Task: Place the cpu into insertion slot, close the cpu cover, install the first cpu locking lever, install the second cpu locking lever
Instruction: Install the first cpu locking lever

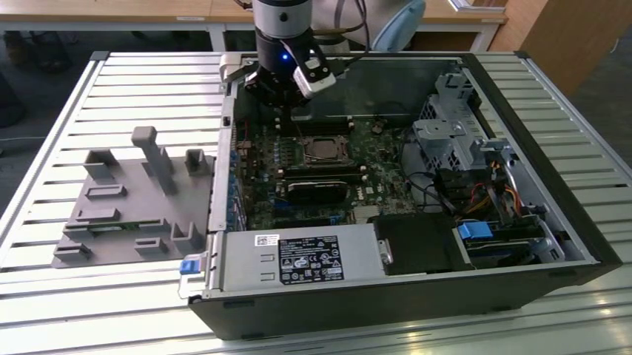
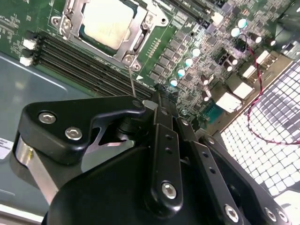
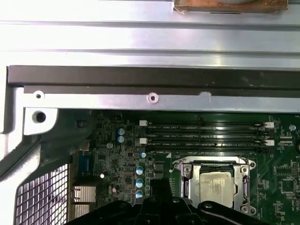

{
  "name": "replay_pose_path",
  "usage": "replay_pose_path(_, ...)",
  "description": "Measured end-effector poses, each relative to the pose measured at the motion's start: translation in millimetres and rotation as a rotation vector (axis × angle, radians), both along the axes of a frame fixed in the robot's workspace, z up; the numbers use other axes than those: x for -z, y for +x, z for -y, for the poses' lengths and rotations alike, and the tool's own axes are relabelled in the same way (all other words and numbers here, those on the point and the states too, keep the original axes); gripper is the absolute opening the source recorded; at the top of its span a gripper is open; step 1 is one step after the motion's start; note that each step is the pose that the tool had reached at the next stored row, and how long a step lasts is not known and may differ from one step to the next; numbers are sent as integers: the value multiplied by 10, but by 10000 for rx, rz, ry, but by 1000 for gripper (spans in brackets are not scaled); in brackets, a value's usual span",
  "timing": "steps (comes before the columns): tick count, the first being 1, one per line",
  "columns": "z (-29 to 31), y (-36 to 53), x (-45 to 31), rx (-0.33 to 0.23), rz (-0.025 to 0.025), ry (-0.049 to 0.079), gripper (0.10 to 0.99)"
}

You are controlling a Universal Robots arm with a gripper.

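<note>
Your cpu [image 3: 215, 186] sits in the slot [image 3: 249, 165], lower right of the first wrist view; the cover [image 3: 183, 185] lies flat over it, pinning it; the gripper [image 2: 150, 101] hangs by 1 lever [image 2: 132, 82]; it grips nothing.

A white counter [image 1: 59, 296] of long metal slats spreads across the exterior view, and its slats glare with pale light toward six o'clock. Beyond it, at eleven o'clock, stands a light wooden desk [image 1: 118, 9] on white legs. A pale blue chair back [image 1: 403, 26] rises at one o'clock, and a brown wooden panel [image 1: 558, 37] stands at two o'clock. Dark grey floor [image 1: 35, 78] shows at ten o'clock and at three o'clock.
</note>
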State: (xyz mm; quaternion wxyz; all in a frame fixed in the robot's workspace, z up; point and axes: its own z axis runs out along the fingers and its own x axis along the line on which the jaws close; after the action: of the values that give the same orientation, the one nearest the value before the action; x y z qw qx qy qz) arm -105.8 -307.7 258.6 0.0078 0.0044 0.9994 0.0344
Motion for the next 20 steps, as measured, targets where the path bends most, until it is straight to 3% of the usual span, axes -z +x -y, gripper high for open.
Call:
replay_pose_path(14,-110,-7,34,-2,2,-1,110)
replay_pose_path(20,-123,73,37,-1,2,-1,110)
